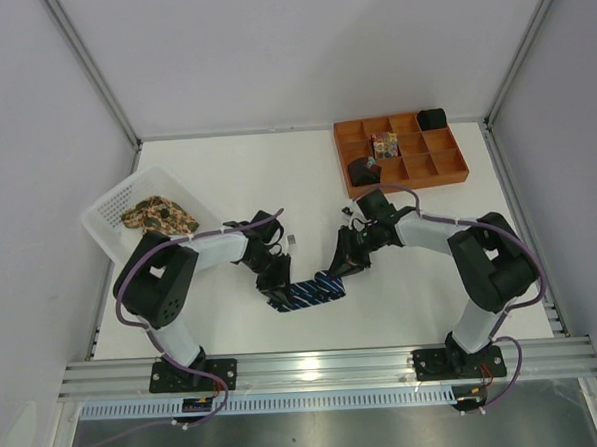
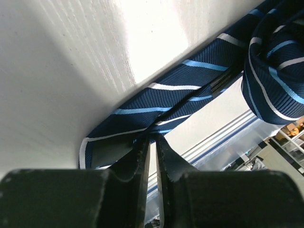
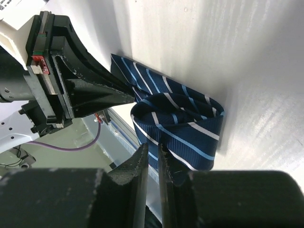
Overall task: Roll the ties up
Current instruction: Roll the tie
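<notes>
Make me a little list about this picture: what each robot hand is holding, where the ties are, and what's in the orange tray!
Left gripper: shut on the flat end of the navy tie
Right gripper: shut on the rolled-up end of the same tie
Navy tie: partly rolled, with a flat stretch between the two grippers
Floral tie: bunched up in the white basket
Orange tray: three small bundles, each in its own compartment
</notes>
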`<action>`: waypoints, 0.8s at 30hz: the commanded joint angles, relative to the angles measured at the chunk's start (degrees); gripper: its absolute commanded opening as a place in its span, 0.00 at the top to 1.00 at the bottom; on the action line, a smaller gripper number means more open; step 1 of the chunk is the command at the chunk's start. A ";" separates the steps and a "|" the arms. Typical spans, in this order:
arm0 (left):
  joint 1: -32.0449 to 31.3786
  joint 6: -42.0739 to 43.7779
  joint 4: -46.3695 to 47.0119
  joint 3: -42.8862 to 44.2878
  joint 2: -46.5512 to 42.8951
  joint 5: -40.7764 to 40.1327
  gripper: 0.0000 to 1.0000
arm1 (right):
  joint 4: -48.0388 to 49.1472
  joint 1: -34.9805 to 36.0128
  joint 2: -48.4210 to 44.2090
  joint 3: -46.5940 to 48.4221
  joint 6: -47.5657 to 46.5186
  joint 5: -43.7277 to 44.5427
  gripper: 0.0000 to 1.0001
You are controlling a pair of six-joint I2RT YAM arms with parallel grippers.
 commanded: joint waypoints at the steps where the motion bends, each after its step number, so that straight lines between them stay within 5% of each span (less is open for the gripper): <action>1: 0.39 -0.35 2.51 -0.16 2.39 -2.29 0.84 | 3.49 1.33 1.42 -0.10 1.05 -2.17 0.81; 24: 0.39 -1.76 3.21 -1.39 2.58 -2.29 0.85 | 8.85 8.19 7.76 1.21 2.64 4.76 0.87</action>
